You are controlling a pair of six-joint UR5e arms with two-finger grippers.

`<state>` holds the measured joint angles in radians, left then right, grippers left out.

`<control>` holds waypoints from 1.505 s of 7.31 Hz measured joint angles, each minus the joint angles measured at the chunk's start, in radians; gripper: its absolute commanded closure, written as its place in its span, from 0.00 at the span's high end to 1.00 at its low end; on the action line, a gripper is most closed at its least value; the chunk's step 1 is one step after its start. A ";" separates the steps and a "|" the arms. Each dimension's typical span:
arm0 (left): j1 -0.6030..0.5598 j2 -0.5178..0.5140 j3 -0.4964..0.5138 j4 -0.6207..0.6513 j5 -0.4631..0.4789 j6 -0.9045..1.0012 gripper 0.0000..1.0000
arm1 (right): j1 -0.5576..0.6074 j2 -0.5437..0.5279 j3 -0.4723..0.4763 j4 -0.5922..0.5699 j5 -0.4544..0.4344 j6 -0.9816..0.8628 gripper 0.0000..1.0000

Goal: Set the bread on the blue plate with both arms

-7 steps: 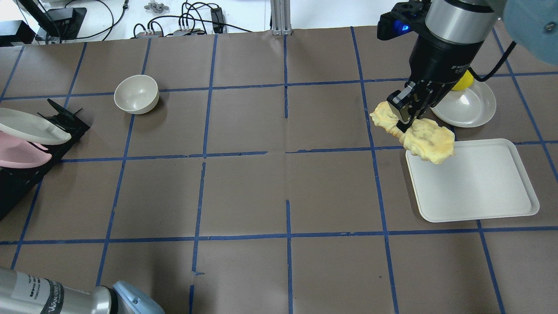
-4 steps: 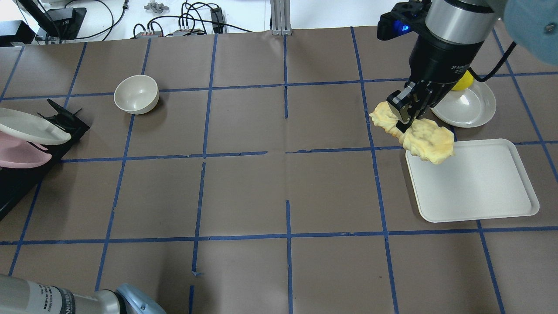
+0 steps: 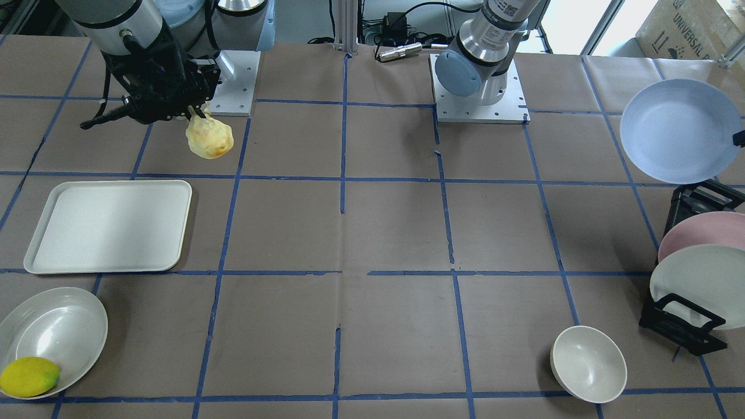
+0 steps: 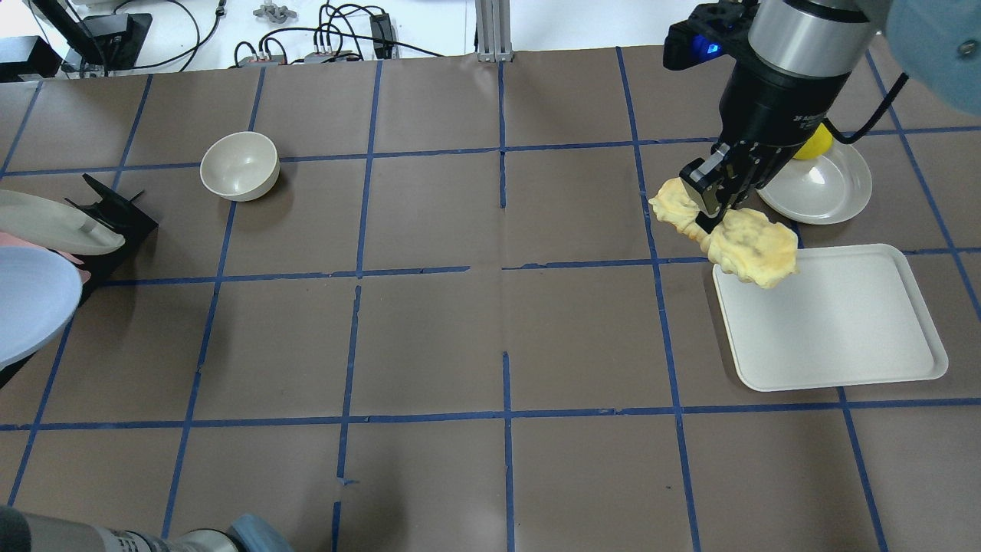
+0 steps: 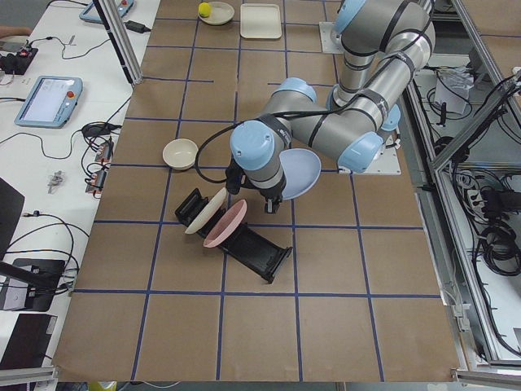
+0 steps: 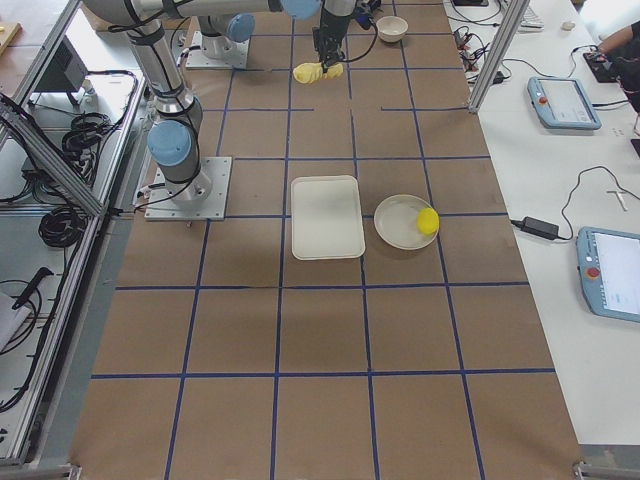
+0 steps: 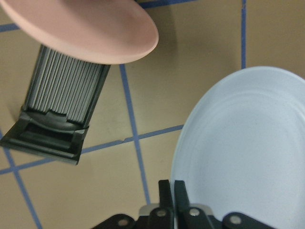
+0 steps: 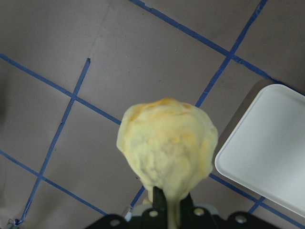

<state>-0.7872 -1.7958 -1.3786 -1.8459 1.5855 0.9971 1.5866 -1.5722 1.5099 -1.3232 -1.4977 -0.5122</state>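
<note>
My right gripper (image 4: 709, 215) is shut on the middle of the bread (image 4: 755, 247), a pale yellow bumpy loaf with an orange-brown end. It holds the loaf in the air by the white tray's near corner. The loaf also shows in the front view (image 3: 209, 139) and hangs end-on in the right wrist view (image 8: 167, 148). My left gripper (image 7: 172, 191) is shut on the rim of the blue plate (image 7: 243, 152). It holds the plate tilted in the air beside the dish rack, at the left edge of the overhead view (image 4: 27, 303) and in the front view (image 3: 678, 131).
A white tray (image 4: 835, 322) lies at the right. Behind it an off-white plate (image 4: 828, 188) carries a lemon (image 4: 814, 142). A cream bowl (image 4: 239, 165) stands back left. A black rack (image 3: 689, 334) holds a pink plate (image 3: 701, 230) and an off-white plate (image 3: 698, 279).
The blue plate has come into the overhead view at the left edge, covering the pink plate. The left arm's elbow has slid slightly right and toward the bottom edge. The right arm and bread have barely moved.
</note>
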 measured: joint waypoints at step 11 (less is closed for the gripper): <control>-0.827 -0.145 -0.391 0.819 -0.283 -1.083 0.07 | 0.011 0.024 0.030 -0.084 0.008 0.021 0.12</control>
<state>-1.6138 -1.9412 -1.7692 -1.0265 1.3025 -0.0863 1.5972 -1.5482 1.5395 -1.4068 -1.4901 -0.4907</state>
